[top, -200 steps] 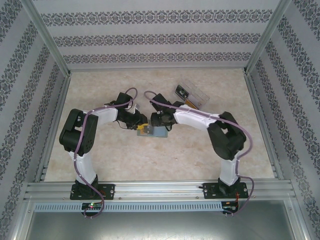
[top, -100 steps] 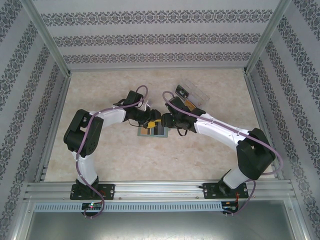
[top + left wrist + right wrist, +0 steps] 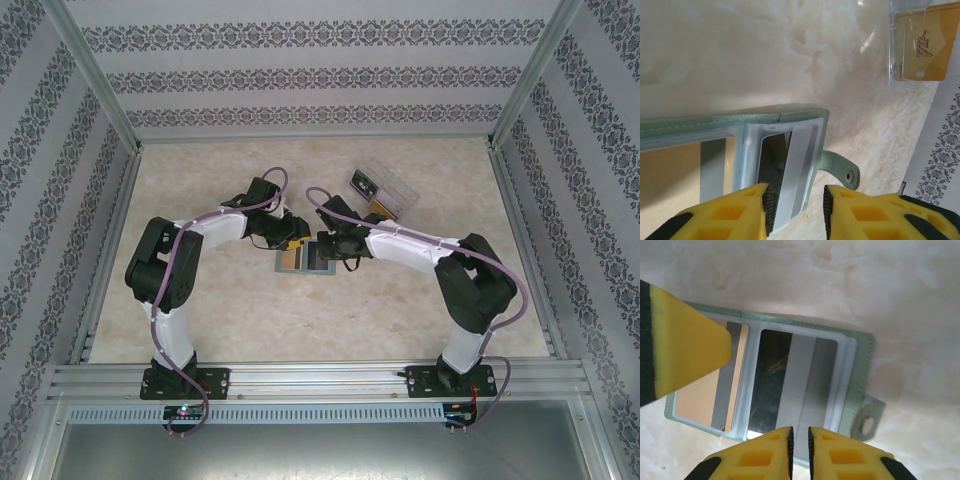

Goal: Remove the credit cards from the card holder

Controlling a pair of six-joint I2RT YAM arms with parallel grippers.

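Pale marbled tabletop (image 3: 220, 320), patterned walls on three sides. Left arm (image 3: 165, 270) and right arm (image 3: 470, 290) both bend in toward the tabletop's middle, wrists close together over the card holder.

Clear box (image 3: 385, 188) lies toward the far edge, right of centre, well apart from the holder. A gold VIP card (image 3: 922, 45) lies inside it.

Card holder (image 3: 300, 262) is grey-green and lies open flat at about the middle of the tabletop, a bit nearer the near edge, both panels facing up.

Left gripper (image 3: 795, 192): jaws part open, held above the golden card's panel. Both pads are clear of the cards, so no firm hold is visible.

Right gripper (image 3: 800, 432): jaws almost closed with a thin slit left, sitting at the near edge of the strap-side panel. Can't tell if anything is nipped.

Dark-and-silver card (image 3: 790, 375) is in the strap-side pocket. Golden card (image 3: 695, 395) with a grey stripe is in the other pocket. Both are still in the holder.

Strap tab (image 3: 840, 167) sticks out from the holder's side edge, with a small snap (image 3: 849, 175) at its tip.
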